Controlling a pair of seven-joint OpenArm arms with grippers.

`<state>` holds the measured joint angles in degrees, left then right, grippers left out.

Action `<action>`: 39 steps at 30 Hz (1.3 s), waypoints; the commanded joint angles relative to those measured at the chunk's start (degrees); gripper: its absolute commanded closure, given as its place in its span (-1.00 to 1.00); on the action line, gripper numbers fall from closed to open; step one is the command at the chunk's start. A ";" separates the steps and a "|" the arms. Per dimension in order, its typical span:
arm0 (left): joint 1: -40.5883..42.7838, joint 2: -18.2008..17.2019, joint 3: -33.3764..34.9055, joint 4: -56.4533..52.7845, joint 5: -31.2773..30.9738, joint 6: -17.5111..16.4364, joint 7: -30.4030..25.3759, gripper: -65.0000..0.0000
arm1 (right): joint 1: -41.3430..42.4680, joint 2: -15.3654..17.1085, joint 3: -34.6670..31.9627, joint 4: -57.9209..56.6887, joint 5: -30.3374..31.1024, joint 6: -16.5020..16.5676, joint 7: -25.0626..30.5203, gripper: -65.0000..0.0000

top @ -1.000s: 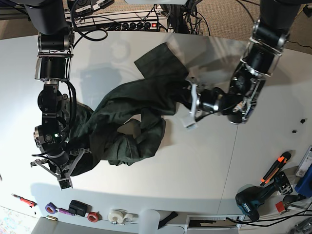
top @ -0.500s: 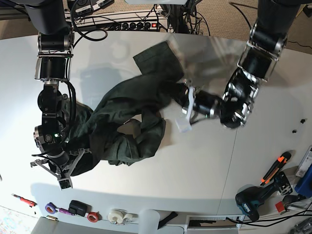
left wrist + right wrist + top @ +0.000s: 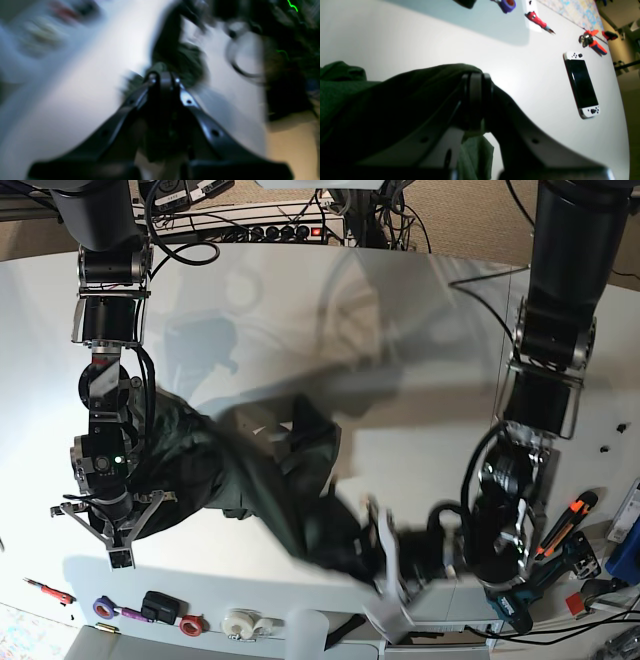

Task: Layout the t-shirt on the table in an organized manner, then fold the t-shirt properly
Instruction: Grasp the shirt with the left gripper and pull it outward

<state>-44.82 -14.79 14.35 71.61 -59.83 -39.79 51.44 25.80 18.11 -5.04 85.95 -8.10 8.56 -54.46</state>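
The dark green t-shirt (image 3: 250, 480) lies bunched and motion-blurred across the white table (image 3: 420, 380), stretched from the left side toward the near edge. My left gripper (image 3: 378, 565) is high over the near edge, shut on one end of the t-shirt (image 3: 185, 60). The left wrist view is blurred, with the left gripper (image 3: 162, 77) closed and green cloth at its tips. At the left, my right gripper (image 3: 118, 552) is shut on the other end. In the right wrist view the t-shirt (image 3: 370, 100) drapes over the closed right gripper (image 3: 476, 75).
A handheld game console (image 3: 582, 85) and red tools (image 3: 540, 22) lie on the table beyond my right gripper. Along the near edge are tape rolls (image 3: 240, 620), a drill (image 3: 520, 590) and an orange cutter (image 3: 565, 525). A power strip (image 3: 270, 230) sits behind.
My left gripper shut on the t-shirt near the table's middle, then swung up and across to the near edge, dragging that end along. The right arm barely moved.
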 commanded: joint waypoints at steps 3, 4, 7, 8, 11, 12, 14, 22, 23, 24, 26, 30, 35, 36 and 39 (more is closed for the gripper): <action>-5.20 -0.28 -1.60 0.87 9.40 3.78 -9.84 1.00 | 1.77 0.61 0.28 0.92 -0.55 -0.76 1.27 1.00; -6.01 -0.28 -1.57 0.83 12.94 5.79 -11.72 1.00 | 1.77 0.61 0.28 0.92 -0.57 -0.76 1.27 1.00; -7.30 -0.28 -1.57 0.04 22.27 10.40 -16.63 1.00 | 1.77 0.61 0.28 0.92 -0.55 -0.76 1.27 1.00; -7.39 -0.28 -1.57 -0.39 25.11 11.98 -18.16 1.00 | 1.77 0.61 0.28 0.92 -0.55 -0.76 1.27 1.00; -7.39 -0.26 -1.57 -3.10 31.56 17.35 -21.33 1.00 | 1.77 0.61 0.28 0.92 -0.61 -1.70 1.27 1.00; -7.39 -0.26 -1.57 -4.31 32.92 19.32 -22.10 1.00 | 1.77 0.59 0.28 0.92 -1.05 -2.40 1.27 1.00; -7.41 -0.26 -1.57 -7.10 34.64 22.45 -23.65 1.00 | 1.79 0.59 0.28 0.92 -2.38 -3.56 1.29 1.00; -7.41 1.53 -0.33 -20.41 38.25 21.22 -26.73 0.59 | 1.79 0.59 0.28 0.92 -3.10 -4.55 1.44 1.00; -7.39 1.66 0.50 -21.70 38.56 20.57 -27.10 0.28 | 1.79 0.59 0.28 0.92 -3.10 -4.55 1.51 1.00; -7.39 1.77 1.51 -22.67 38.69 20.83 -27.10 0.09 | 1.79 0.59 0.28 0.92 -3.08 -4.55 1.53 1.00; -7.23 1.66 3.54 -23.47 38.66 21.16 -27.06 0.04 | 1.79 0.61 0.28 0.92 -3.08 -4.55 1.53 1.00; -7.08 1.60 5.25 -23.45 37.44 20.06 -26.82 0.05 | 1.81 0.61 0.26 0.92 -2.82 -4.50 1.70 1.00; -7.06 1.44 5.25 -23.45 30.71 15.78 -24.63 0.05 | 1.84 -0.44 0.22 1.05 5.75 4.68 3.76 1.00; -7.02 1.44 5.25 -23.45 29.70 15.21 -24.06 0.05 | 1.86 -1.25 0.22 1.03 6.71 6.12 4.94 1.00; -6.58 1.46 5.25 -23.45 27.63 14.21 -22.64 0.05 | 2.47 -3.91 0.22 1.03 6.75 6.71 9.22 1.00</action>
<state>-49.21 -13.17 19.84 47.13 -31.59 -25.39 30.15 26.06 13.45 -5.06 85.97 -1.17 15.86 -46.83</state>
